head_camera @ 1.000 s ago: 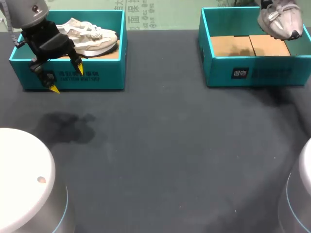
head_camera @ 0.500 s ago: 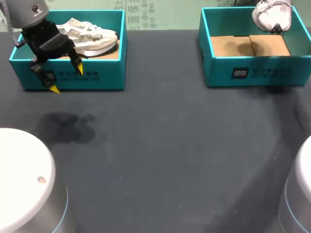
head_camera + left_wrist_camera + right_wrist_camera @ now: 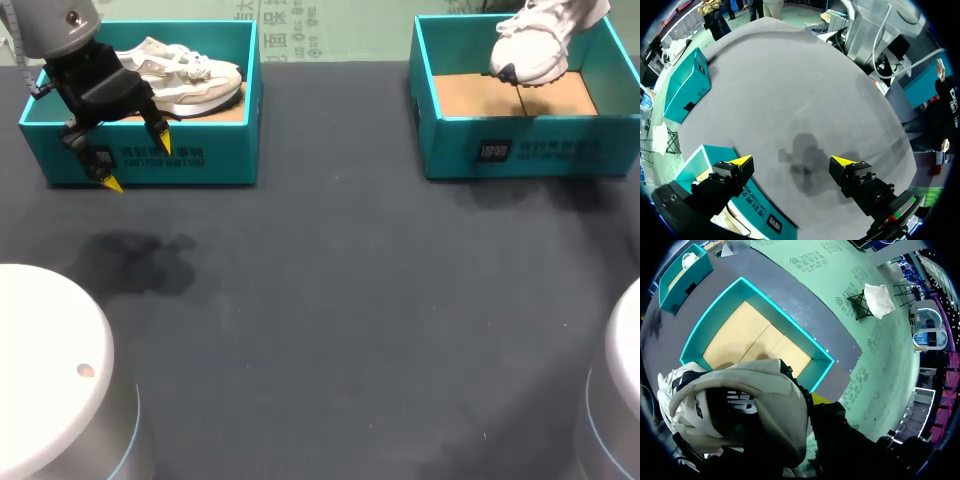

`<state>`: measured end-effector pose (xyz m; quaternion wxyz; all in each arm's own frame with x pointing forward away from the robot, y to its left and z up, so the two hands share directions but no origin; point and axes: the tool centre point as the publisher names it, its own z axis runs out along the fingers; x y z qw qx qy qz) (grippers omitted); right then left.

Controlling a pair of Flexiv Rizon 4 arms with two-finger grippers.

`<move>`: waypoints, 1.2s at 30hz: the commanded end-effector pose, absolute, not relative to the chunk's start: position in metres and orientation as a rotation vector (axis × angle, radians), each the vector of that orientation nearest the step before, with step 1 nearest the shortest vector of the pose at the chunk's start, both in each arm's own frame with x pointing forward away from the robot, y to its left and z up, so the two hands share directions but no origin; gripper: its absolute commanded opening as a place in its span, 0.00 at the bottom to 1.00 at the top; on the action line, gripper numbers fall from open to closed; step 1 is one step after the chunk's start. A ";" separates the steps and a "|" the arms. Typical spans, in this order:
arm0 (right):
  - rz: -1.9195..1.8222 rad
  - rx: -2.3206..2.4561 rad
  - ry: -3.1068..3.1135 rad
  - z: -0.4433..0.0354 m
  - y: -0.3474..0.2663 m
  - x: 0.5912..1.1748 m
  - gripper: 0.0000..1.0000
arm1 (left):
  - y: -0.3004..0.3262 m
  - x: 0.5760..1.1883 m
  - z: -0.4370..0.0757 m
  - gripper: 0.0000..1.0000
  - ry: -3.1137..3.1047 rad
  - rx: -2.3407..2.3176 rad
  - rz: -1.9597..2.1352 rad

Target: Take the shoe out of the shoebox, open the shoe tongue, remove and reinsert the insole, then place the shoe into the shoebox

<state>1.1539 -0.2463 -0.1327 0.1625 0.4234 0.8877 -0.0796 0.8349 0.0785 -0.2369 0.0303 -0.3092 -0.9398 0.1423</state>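
Observation:
A white shoe hangs over the right teal shoebox, toe down and to the left. My right gripper is shut on the collar of that white shoe, with the right shoebox and its brown cardboard floor underneath. The gripper itself is outside the head view. A second white shoe lies in the left teal shoebox. My left gripper hovers in front of that box's near wall, open and empty. In the left wrist view the left gripper spans bare table beside the left shoebox.
The dark grey table stretches between and in front of the two boxes. White rounded arm bases stand at the near left and near right corners. The far table edge runs just behind both boxes.
The shoe in my right gripper has swung leftward and a little lower over the right box, turning its toe to the left. My left arm has stayed still.

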 end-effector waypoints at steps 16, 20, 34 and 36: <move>-0.189 1.784 2.135 -0.153 -0.289 1.114 0.00 | 0.078 0.835 -0.237 1.00 -2.897 -0.953 0.434; -0.126 1.929 1.983 -0.161 -0.293 1.100 0.00 | 0.078 0.835 -0.237 1.00 -2.897 -0.953 0.434; -0.126 1.929 1.983 -0.161 -0.293 1.100 0.00 | 0.078 0.835 -0.237 1.00 -2.897 -0.953 0.434; -0.096 1.969 1.966 -0.173 -0.291 1.097 0.00 | 0.078 0.835 -0.237 1.00 -2.897 -0.953 0.434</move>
